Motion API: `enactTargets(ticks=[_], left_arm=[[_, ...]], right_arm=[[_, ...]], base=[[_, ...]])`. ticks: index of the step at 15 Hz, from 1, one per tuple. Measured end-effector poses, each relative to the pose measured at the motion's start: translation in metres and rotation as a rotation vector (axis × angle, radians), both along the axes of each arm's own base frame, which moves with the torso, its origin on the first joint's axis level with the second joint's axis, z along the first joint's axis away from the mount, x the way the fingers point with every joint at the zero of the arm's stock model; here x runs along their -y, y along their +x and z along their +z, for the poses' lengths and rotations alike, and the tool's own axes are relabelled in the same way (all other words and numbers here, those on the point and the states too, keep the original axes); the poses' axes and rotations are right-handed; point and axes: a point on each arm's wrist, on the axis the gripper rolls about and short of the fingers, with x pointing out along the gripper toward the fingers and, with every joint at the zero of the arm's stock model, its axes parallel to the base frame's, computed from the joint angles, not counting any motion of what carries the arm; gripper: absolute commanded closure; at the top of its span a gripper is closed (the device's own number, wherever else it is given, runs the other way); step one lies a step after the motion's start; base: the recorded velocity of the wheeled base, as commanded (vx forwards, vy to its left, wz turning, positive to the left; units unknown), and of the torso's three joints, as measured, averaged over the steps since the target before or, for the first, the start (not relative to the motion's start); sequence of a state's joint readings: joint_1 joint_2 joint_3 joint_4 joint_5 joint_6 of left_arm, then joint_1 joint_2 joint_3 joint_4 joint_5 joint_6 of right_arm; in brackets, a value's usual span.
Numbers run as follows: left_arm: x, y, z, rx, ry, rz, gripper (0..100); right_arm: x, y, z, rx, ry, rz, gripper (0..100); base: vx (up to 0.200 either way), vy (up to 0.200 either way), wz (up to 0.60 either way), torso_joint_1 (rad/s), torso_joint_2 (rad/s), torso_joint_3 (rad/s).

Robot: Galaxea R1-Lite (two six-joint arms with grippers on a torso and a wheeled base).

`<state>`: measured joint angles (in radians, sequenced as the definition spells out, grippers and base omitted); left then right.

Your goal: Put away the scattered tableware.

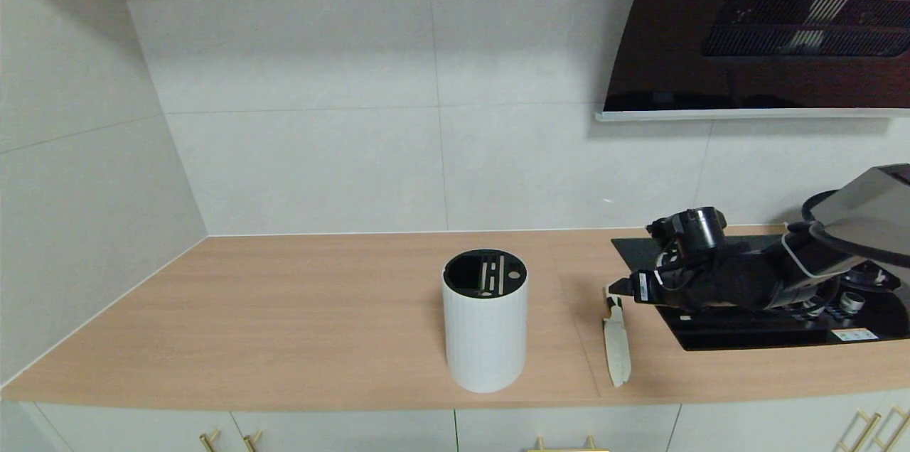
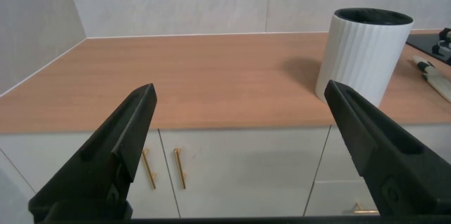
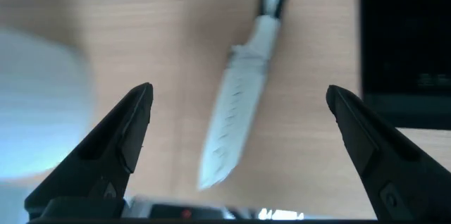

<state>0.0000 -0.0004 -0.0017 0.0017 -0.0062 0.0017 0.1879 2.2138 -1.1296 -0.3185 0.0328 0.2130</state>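
Right gripper [image 1: 617, 288] is spread wide, nothing in it, hanging over the worktop [image 1: 320, 310]. The knife [image 1: 617, 345] lies flat right below it. From the wrist camera the pale blade sits squarely between the two fingers [image 3: 130, 122]. The handle end is nearest the gripper and the tip points off toward the worktop's front edge. The black cooktop [image 1: 711, 331] is just to this gripper's right. The white ribbed holder [image 1: 485, 320] stands upright well to its left. The left gripper [image 2: 239, 90] is also wide and empty, out in front of the worktop edge, with the holder ahead of it and to its right.
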Motion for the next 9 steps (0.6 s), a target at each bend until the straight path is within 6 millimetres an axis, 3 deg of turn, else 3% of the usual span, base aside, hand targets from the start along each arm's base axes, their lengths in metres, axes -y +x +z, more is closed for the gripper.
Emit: enactTargets(ticks=[9], left_arm=[[0.0, 0.0, 0.0, 0.0, 0.0, 0.0, 0]], right_arm=[[-0.0015, -0.0017, 0.0048, 0.03, -0.003, 0.003, 0]], base=[[0.0, 0.0, 0.0, -0.024, 0.05, 0.026]])
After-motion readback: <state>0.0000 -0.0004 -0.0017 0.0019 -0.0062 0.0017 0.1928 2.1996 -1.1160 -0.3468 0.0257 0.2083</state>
